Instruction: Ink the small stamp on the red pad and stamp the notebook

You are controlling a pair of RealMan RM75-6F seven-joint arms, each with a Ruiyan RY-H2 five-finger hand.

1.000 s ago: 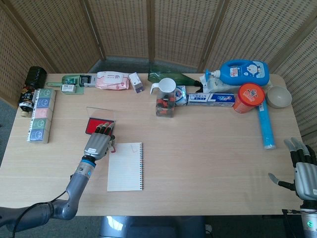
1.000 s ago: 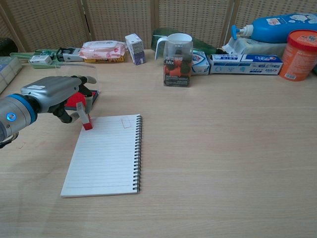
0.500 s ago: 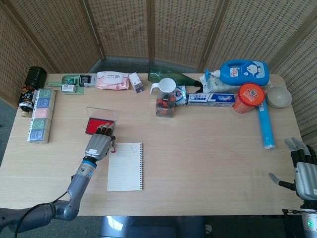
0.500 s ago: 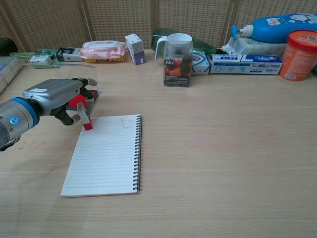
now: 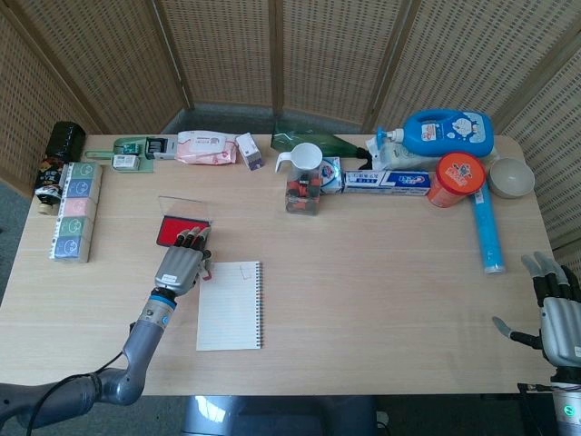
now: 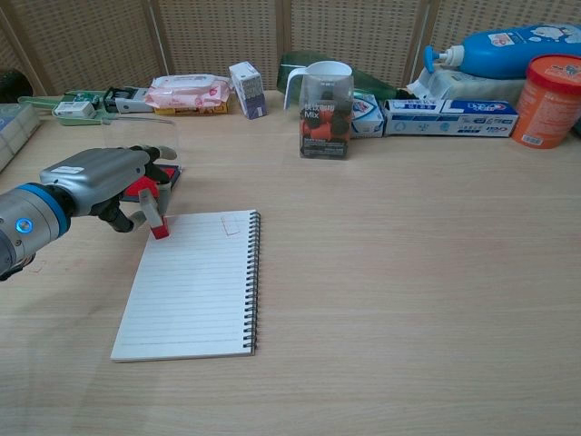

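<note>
My left hand (image 6: 100, 177) (image 5: 182, 262) holds the small stamp (image 6: 158, 222), a clear handle with a red base, at the far left corner of the spiral notebook (image 6: 195, 283) (image 5: 231, 305). The stamp's red base looks to touch or sit just off the notebook's corner. A faint red stamped outline (image 6: 231, 223) shows near the notebook's top edge. The red ink pad (image 5: 182, 232) (image 6: 143, 187) lies open just behind the hand, its clear lid raised. My right hand (image 5: 556, 313) hovers at the table's near right corner, fingers spread, holding nothing.
Along the back stand a wipes pack (image 6: 187, 92), a small carton (image 6: 247, 88), a clear pitcher (image 6: 326, 111), a toothpaste box (image 6: 450, 118), a blue bottle (image 6: 504, 51) and an orange canister (image 6: 547, 88). Stacked boxes (image 5: 74, 211) line the left edge; a blue tube (image 5: 487, 230) lies at right.
My left hand has shifted very slightly toward me with the stamp. The right hand has not moved.
</note>
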